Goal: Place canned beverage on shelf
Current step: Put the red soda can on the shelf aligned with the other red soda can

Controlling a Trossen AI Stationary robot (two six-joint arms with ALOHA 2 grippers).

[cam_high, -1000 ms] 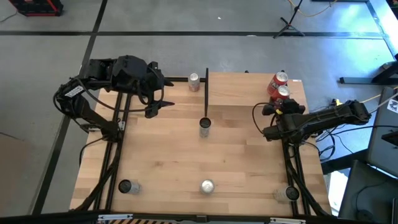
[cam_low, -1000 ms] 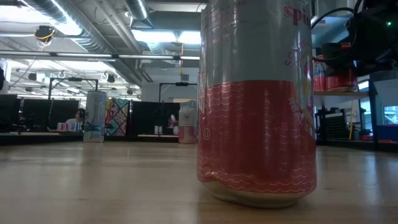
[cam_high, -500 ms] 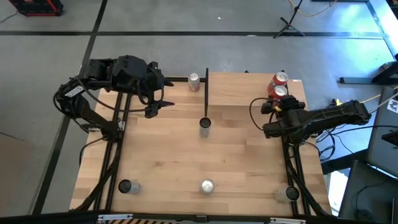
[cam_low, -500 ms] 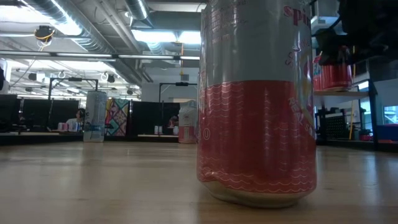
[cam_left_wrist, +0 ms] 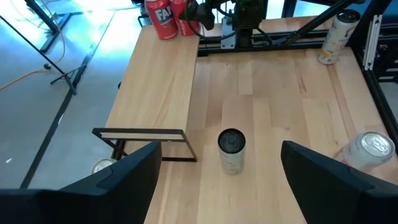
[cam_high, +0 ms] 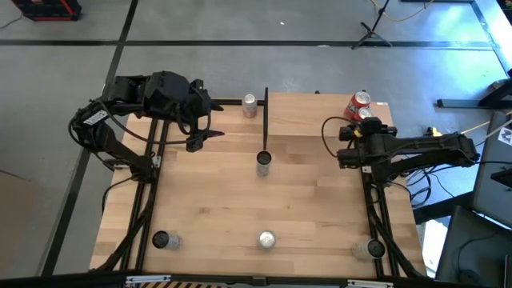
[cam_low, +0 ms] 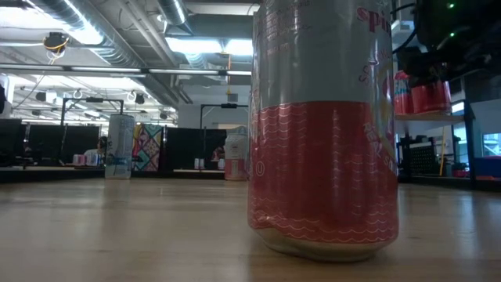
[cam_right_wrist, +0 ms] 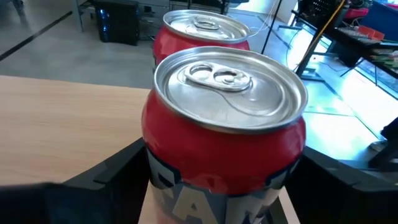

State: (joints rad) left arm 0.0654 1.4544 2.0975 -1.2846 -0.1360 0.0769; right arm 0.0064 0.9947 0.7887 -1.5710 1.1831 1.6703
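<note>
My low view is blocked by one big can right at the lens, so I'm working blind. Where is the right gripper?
Observer: The right gripper is around a red can on the shelf, near its right edge.
Operator: Is that can upright?
Observer: Yes, it is upright, and its pull tab is unopened.
Operator: And the left arm?
Observer: The left gripper hangs open and empty over the table's left side, away from the shelf.

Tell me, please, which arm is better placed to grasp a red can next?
The right: its hand straddles the nearer red can on the shelf. The left hand waits far across the table.
</note>
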